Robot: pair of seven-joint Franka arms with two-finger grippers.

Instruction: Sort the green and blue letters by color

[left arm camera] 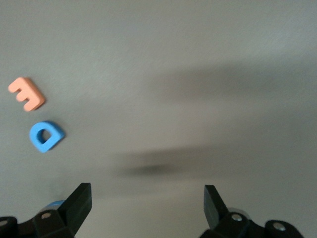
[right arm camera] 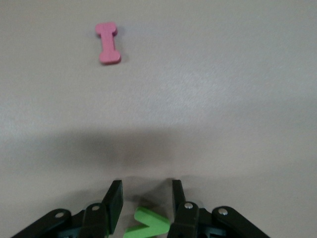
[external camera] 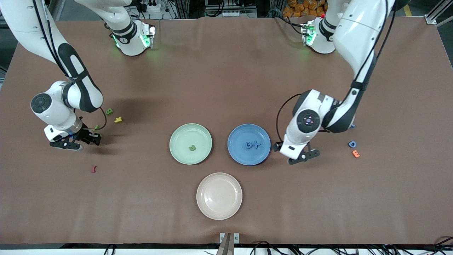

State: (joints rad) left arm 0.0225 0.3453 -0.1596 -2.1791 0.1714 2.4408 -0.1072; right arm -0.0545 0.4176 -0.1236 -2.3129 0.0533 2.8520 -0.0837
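My right gripper (external camera: 94,138) (right arm camera: 146,184) hangs low over the table at the right arm's end, part open around a green letter (right arm camera: 148,224). Another green letter (external camera: 109,111) lies on the table farther from the front camera. One green letter (external camera: 192,148) rests in the green plate (external camera: 180,132). Two blue letters (external camera: 253,144) lie in the blue plate (external camera: 239,156). My left gripper (external camera: 305,157) (left arm camera: 147,191) is open and empty over bare table beside the blue plate. A blue D (external camera: 351,143) (left arm camera: 46,135) lies toward the left arm's end.
An orange E (external camera: 355,153) (left arm camera: 27,92) sits next to the blue D. A yellow letter (external camera: 118,119) lies beside the loose green one. A dark red letter (external camera: 93,169) (right arm camera: 108,43) lies nearer the front camera than my right gripper. A pale pink plate (external camera: 219,196) stands nearest the front camera.
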